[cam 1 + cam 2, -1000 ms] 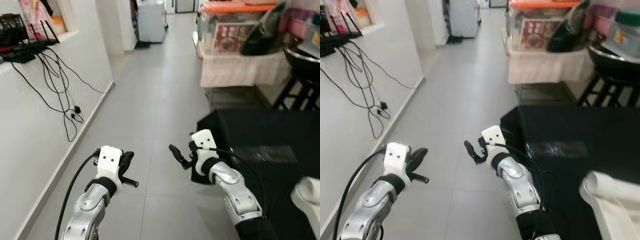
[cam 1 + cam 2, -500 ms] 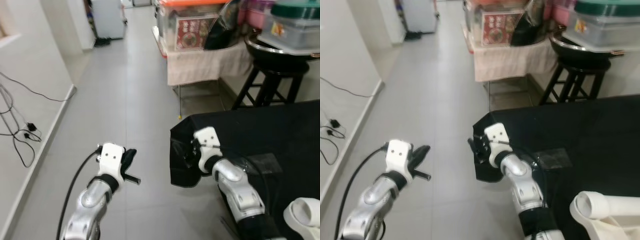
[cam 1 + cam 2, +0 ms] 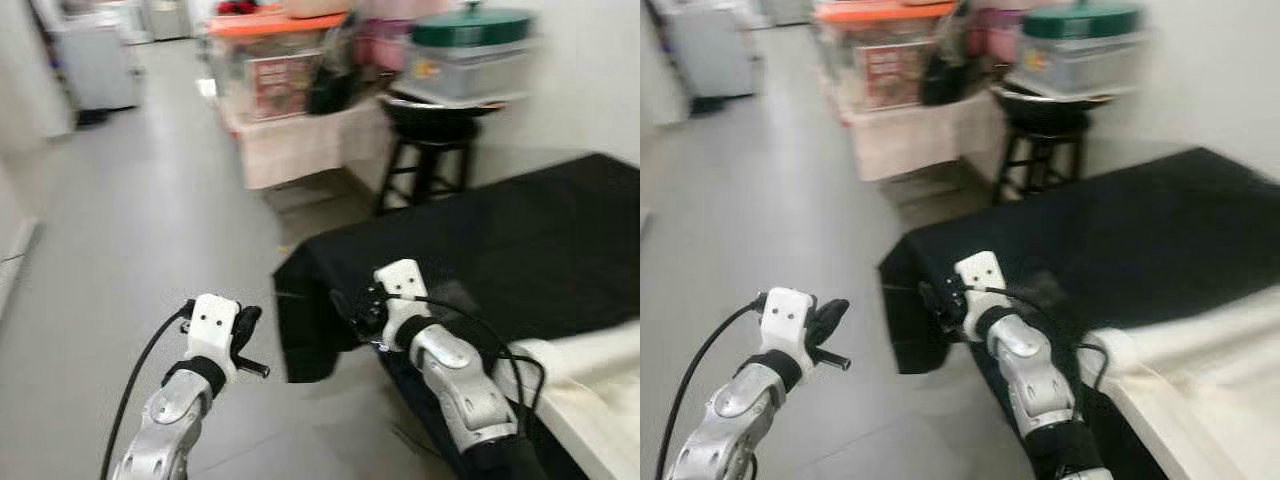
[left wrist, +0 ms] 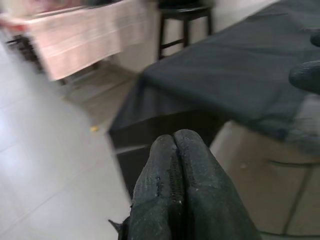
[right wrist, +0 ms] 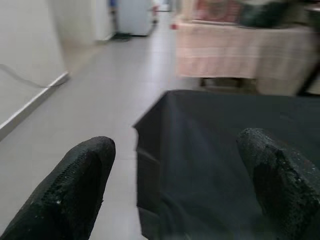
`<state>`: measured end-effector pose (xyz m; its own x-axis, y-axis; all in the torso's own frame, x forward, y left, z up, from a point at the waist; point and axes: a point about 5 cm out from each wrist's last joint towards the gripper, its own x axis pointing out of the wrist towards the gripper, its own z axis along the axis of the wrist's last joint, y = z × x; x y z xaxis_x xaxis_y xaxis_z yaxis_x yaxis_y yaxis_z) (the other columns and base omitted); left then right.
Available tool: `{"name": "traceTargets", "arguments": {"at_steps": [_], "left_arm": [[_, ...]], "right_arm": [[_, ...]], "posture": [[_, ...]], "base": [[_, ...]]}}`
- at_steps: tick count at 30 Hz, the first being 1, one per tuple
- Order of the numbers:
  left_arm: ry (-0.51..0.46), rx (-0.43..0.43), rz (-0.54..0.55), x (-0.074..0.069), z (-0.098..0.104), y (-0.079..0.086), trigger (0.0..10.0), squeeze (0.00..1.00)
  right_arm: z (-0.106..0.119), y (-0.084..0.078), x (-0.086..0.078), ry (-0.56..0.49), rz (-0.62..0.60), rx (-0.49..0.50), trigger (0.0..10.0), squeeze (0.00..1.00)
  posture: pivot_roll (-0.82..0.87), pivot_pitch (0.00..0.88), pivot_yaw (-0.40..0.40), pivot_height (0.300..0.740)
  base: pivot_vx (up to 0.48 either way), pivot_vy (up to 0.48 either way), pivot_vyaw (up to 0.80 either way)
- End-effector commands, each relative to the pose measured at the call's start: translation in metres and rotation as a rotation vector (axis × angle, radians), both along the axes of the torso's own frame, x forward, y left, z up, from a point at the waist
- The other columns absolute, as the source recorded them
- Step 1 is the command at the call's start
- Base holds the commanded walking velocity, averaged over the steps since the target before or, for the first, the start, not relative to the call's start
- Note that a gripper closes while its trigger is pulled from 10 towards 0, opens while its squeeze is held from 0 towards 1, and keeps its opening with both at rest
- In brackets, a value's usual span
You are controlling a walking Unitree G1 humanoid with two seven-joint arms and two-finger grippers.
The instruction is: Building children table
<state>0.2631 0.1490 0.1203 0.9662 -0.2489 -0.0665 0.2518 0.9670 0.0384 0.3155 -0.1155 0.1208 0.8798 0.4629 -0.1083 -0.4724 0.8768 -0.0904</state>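
The head views are a little blurred. A black cloth (image 3: 520, 230) covers a low surface on the robot's right, one corner drooping toward the grey floor (image 3: 130, 250). At the lower right, on the cloth, lies a white table part (image 3: 1200, 370); its shape is too blurred to tell further.

The right gripper (image 3: 352, 310) is held just over the drooping corner of the cloth, in front of the robot. Its fingers (image 5: 80, 185) are spread wide apart with nothing between them; in the right wrist view the cloth's corner and the floor show through the gap. The white part lies behind and to the right of this gripper, near the arm's elbow, well apart from the fingertips and not touched by them.

The left gripper (image 3: 245, 335) is raised over the bare floor, to the left of the cloth's corner and apart from it. In the left wrist view its fingers (image 4: 177, 190) are pressed together, pad against pad, holding nothing. The white part is far from it, across the right arm.

Farther back, a black stool (image 3: 435, 150) stands beside the cloth, bearing a container with a green lid (image 3: 470, 50). Next to it is a table draped in pale pink fabric (image 3: 300, 140), with an orange-lidded box (image 3: 270, 55) on top.
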Motion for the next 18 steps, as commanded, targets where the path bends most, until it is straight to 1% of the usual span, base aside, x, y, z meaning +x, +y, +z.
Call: {"name": "traceTargets", "arguments": {"at_steps": [1, 12, 18], "left_arm": [[0.005, 0.005, 0.003, 0.0009, 0.0001, 0.0022, 10.0, 0.00], [-0.003, 0.014, -0.001, 0.0023, 0.0008, 0.0005, 10.0, 0.00], [-0.006, 0.004, 0.003, 0.0030, 0.0010, -0.0013, 10.0, 0.00]], "right_arm": [[-0.0004, -0.0008, 0.0011, 0.007, -0.002, 0.003, 10.0, 0.00], [0.0008, -0.0024, 0.0014, -0.002, 0.005, 0.011, 10.0, 0.00], [0.0046, -0.0022, -0.0002, -0.031, 0.041, 0.032, 10.0, 0.00]], "posture": [[-0.01, 0.000, 0.018, 0.740], [-0.02, 0.000, 0.018, 0.740], [-0.03, 0.000, 0.015, 0.740]], "base": [[0.000, 0.000, -0.80], [0.000, 0.000, -0.80], [0.000, 0.000, -0.80]]}}
